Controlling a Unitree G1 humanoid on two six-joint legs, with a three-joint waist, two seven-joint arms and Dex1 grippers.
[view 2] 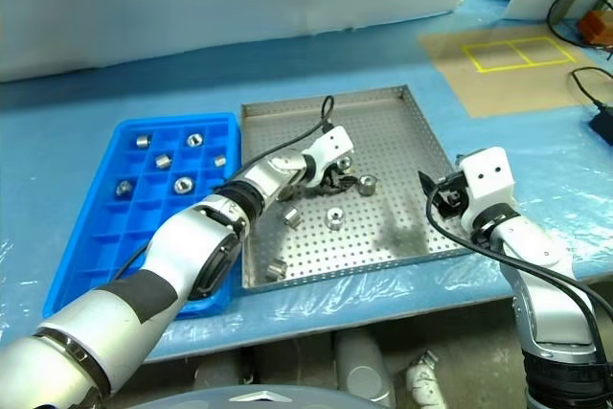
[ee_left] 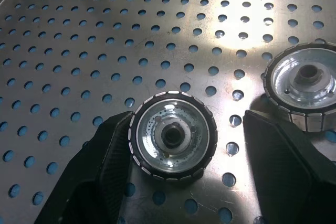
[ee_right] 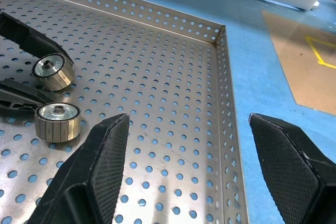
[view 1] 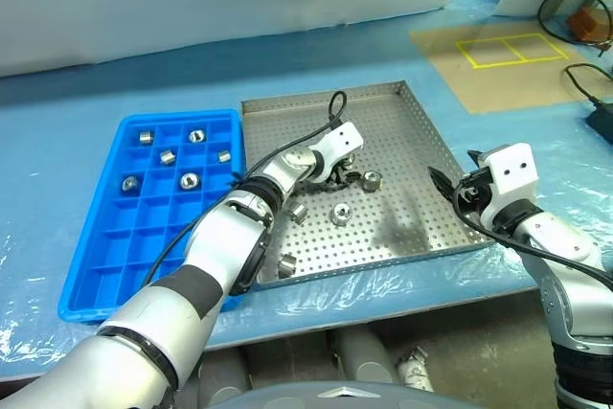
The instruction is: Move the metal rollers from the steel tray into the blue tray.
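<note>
The left claw (view 1: 340,176) is spread wide over the middle of the steel tray (view 1: 402,107), its fingers (ee_left: 113,156) set either side of one roller (ee_left: 173,135) so it can be pinched; nothing is held. Other rollers (view 1: 340,214) lie loose nearby, and six already sit in the blue tray (view 1: 96,275) to the left. The right claw (view 2: 433,191) hangs spread and empty over the tray's right rim, probably to leave room.

blue tray (view 1: 96,237): bright blue, grid | steel tray (view 1: 402,131): silver, perforated | metal rollers (view 1: 340,215): shiny silver
</note>
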